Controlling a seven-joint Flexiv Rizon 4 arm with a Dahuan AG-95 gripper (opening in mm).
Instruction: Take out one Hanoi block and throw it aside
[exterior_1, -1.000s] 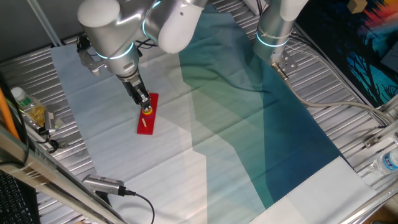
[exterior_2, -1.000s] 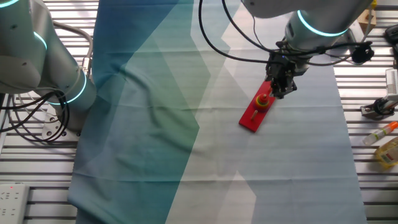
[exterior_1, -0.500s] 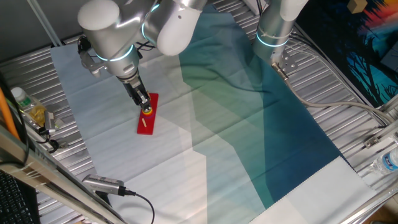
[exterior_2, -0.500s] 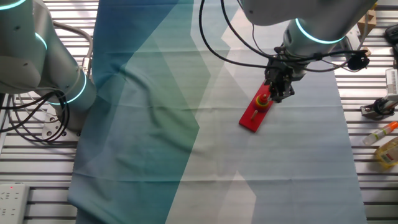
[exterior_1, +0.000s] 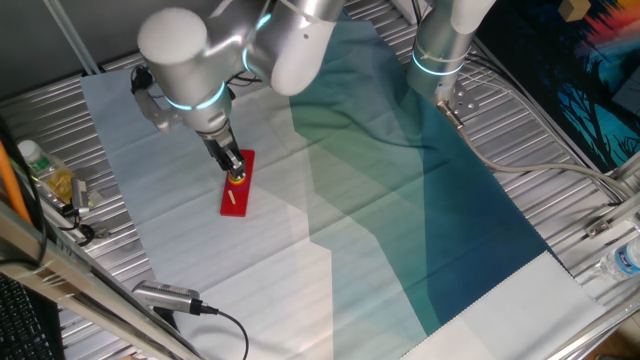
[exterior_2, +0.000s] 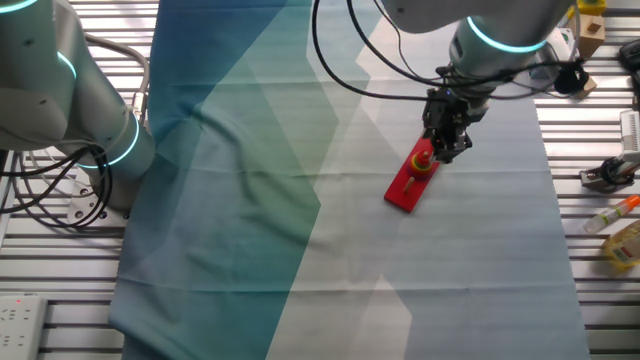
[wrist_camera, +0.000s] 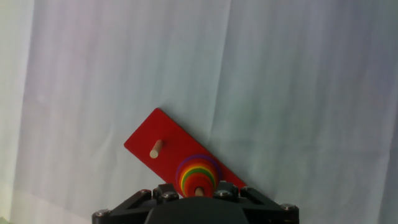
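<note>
The long red base board (wrist_camera: 163, 138) lies tilted on the pale cloth, with a bare wooden peg (wrist_camera: 156, 148) at its far end. A stack of rainbow discs sits on the near peg; the small red Hanoi block (wrist_camera: 190, 183) is the top one. My gripper (wrist_camera: 198, 193) hangs right over this stack, its jaws apart on either side and holding nothing. In one fixed view my gripper (exterior_1: 233, 168) stands at the upper end of the base board (exterior_1: 237, 198). In the other fixed view my gripper (exterior_2: 443, 152) is just beside the stack (exterior_2: 424, 158).
A second robot arm (exterior_1: 440, 50) stands at the back, also in the other fixed view (exterior_2: 70, 90). Bottles (exterior_1: 45, 175) and a cabled device (exterior_1: 165, 296) lie off the cloth's left edge. Small items (exterior_2: 620, 235) lie on the metal slats on the right.
My arm's upper links swung a little to the side and the wrist turned slightly. The gripper stayed over the disc stack. The base board has not moved.
</note>
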